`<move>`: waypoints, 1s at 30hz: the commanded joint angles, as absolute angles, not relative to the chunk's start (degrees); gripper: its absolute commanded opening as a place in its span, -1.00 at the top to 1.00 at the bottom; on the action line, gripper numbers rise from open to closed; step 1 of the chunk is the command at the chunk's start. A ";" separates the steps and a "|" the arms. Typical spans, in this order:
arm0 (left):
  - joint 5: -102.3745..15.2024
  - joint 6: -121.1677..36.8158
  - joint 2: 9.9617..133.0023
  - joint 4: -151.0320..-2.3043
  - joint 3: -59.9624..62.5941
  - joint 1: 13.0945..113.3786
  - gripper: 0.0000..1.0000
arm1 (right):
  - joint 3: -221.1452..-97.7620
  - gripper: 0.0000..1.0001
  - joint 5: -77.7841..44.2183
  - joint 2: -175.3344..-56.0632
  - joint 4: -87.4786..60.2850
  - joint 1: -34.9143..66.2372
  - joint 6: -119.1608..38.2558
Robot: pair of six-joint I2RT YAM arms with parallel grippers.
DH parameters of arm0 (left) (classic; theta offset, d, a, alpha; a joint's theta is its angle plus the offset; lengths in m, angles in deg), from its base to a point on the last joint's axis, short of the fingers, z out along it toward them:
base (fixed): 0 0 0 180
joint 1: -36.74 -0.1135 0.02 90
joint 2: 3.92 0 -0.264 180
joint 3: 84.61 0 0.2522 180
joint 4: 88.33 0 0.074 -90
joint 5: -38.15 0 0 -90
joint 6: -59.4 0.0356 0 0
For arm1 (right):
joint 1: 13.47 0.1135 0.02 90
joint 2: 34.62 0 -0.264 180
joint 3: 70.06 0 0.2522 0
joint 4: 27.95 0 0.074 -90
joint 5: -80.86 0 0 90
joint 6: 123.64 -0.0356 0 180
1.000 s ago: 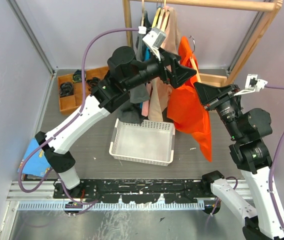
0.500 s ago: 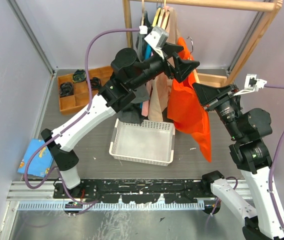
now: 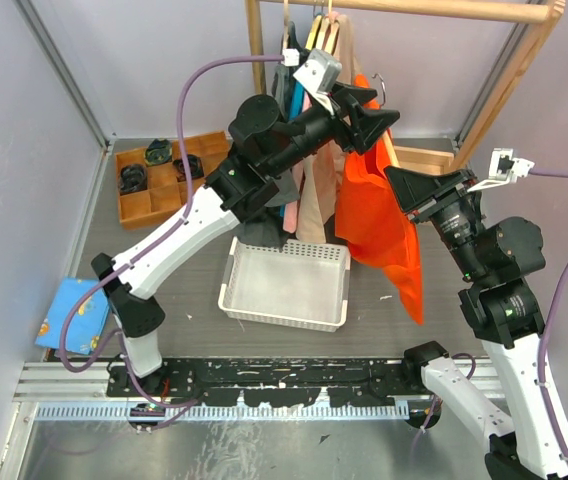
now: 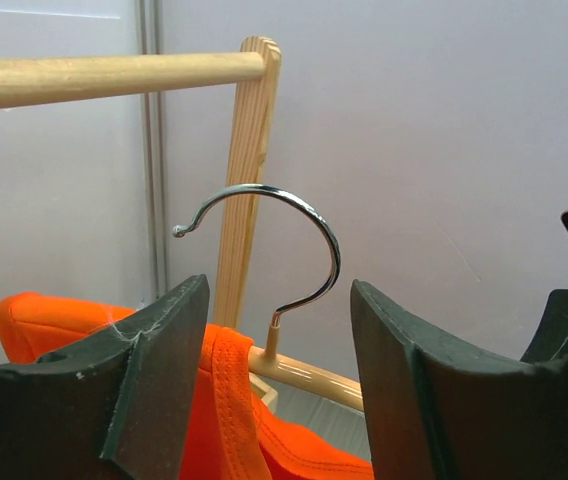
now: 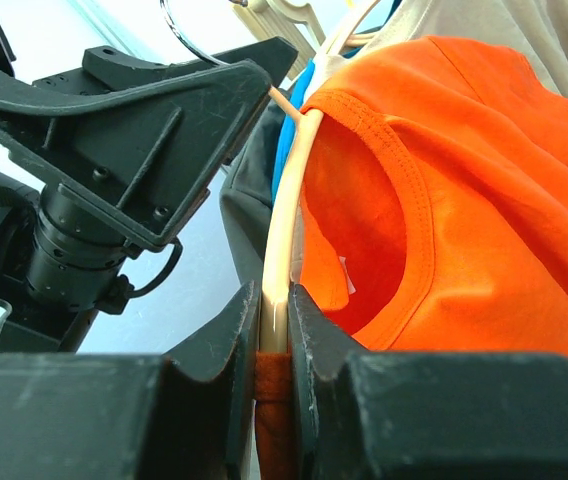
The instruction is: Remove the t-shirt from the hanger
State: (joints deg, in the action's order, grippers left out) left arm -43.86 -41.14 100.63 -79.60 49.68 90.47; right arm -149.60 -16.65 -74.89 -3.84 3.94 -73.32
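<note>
The left gripper [image 3: 369,112] is up high near the rail [image 3: 444,8]. Its two jaws stand apart and hold nothing. The right gripper [image 3: 401,183] is pinched on the hanger [image 3: 392,148]. The orange t-shirt [image 3: 379,225] hangs from that hanger, just beside the white basket [image 3: 284,285]. A wooden tray [image 3: 122,195] sits well off to the left.

From the left wrist, the left gripper [image 4: 279,300] has one jaw on each side of the metal hook [image 4: 254,187] and does not touch it. The t-shirt [image 4: 219,400] bunches low down.

From the right wrist, the right gripper [image 5: 272,335] squeezes the pale arm of the hanger [image 5: 286,200]. A bit of the t-shirt [image 5: 484,200] looks caught there too.

I think that caught bit could stop the shirt sliding off. The hook is thin, so the left jaws could miss it and the hanger could swing.

There are two grippers, one orange t-shirt, one held hanger, one basket and one tray. The other clothes on the rail are too bunched to count.
</note>
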 commanded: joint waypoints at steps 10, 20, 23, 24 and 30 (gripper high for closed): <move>-44.03 -42.20 101.25 -83.62 51.34 90.52 -0.23 | -150.95 0.99 -16.75 -74.43 -8.78 3.79 -74.07; -44.22 -43.21 100.60 -85.77 51.25 90.45 -0.21 | -150.59 0.99 -16.70 -74.42 -7.95 3.82 -74.33; -43.86 -44.04 100.97 -85.94 51.59 90.48 -0.11 | -150.70 0.99 -16.70 -74.43 -7.90 3.77 -74.33; -43.77 -44.32 101.08 -86.10 51.71 90.50 -0.06 | -150.58 0.99 -16.70 -74.51 -7.82 3.76 -74.29; -43.41 -45.77 101.60 -86.52 52.75 90.53 0.21 | -150.51 0.99 -16.59 -74.79 -7.76 3.82 -74.42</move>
State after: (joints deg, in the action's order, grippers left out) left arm -43.79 -44.55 101.94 -83.71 50.03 90.47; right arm -149.58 -16.72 -74.89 -2.07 3.94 -74.13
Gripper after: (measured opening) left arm 0.420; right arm 0.213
